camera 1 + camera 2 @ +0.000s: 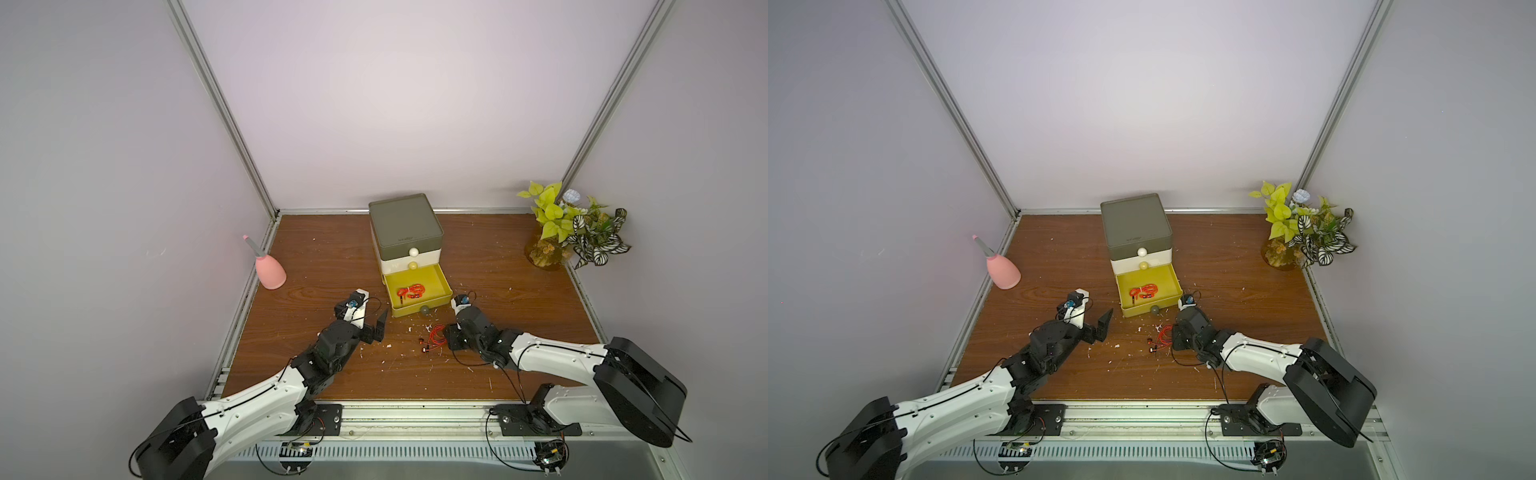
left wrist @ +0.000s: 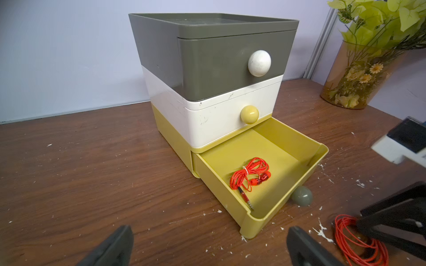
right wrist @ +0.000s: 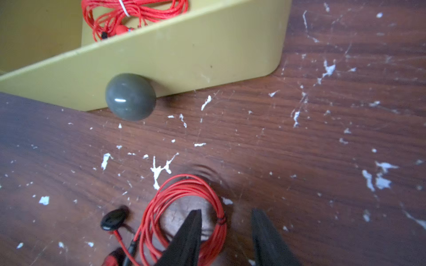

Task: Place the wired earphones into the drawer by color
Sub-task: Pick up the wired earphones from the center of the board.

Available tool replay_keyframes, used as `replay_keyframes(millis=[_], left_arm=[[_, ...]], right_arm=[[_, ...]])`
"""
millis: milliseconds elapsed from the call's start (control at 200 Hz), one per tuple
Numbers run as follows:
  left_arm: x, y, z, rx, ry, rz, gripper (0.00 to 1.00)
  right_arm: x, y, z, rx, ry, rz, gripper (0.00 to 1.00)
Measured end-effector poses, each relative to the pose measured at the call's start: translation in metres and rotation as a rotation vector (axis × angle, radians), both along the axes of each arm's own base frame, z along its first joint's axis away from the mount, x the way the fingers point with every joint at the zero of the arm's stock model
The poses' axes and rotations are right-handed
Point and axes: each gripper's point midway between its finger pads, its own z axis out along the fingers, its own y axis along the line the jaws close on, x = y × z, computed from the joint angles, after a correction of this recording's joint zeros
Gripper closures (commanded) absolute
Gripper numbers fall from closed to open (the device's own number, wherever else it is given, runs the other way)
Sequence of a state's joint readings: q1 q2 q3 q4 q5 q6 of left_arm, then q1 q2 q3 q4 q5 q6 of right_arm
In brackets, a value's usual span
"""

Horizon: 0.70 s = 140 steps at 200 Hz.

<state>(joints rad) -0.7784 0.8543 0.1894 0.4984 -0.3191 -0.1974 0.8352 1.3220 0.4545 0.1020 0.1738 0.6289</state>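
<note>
- Drawer box (image 1: 405, 232): yellow bottom tier (image 1: 417, 293) pulled out, one red earphone coil (image 2: 250, 176) inside.
- Second red coil (image 3: 184, 218) on table (image 1: 316, 257), before the grey knob (image 3: 130, 96).
- Right gripper (image 3: 227, 239): jaws straddling that coil's edge, not yet clamped.
- Left gripper (image 2: 207, 246): wide, holding nothing.

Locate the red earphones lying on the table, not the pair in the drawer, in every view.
Top views: the loose red earphones lie in front of the open yellow drawer, beside the right gripper.
Left wrist: lower right corner, partly behind the right gripper.
Right wrist: bottom centre, one finger inside the coil.
Shared landmark: the drawer's grey knob.
</note>
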Motion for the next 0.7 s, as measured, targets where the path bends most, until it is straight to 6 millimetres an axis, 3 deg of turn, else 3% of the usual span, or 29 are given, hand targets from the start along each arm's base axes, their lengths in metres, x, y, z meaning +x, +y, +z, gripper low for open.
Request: replay_keyframes(millis=[145, 560, 701], left_arm=[[0.0000, 0.0000, 0.0005, 0.002, -0.003, -0.001, 0.01], [0.0000, 0.0000, 0.0006, 0.006, -0.005, -0.002, 0.01], [0.0000, 0.0000, 0.0006, 0.006, -0.005, -0.002, 0.01]], right_arm=[[0.0006, 0.0035, -0.0009, -0.013, 0.005, 0.006, 0.64], [0.0042, 0.0080, -0.0040, -0.058, 0.015, 0.008, 0.95], [0.0041, 0.0078, -0.0034, -0.058, 0.015, 0.008, 0.99]])
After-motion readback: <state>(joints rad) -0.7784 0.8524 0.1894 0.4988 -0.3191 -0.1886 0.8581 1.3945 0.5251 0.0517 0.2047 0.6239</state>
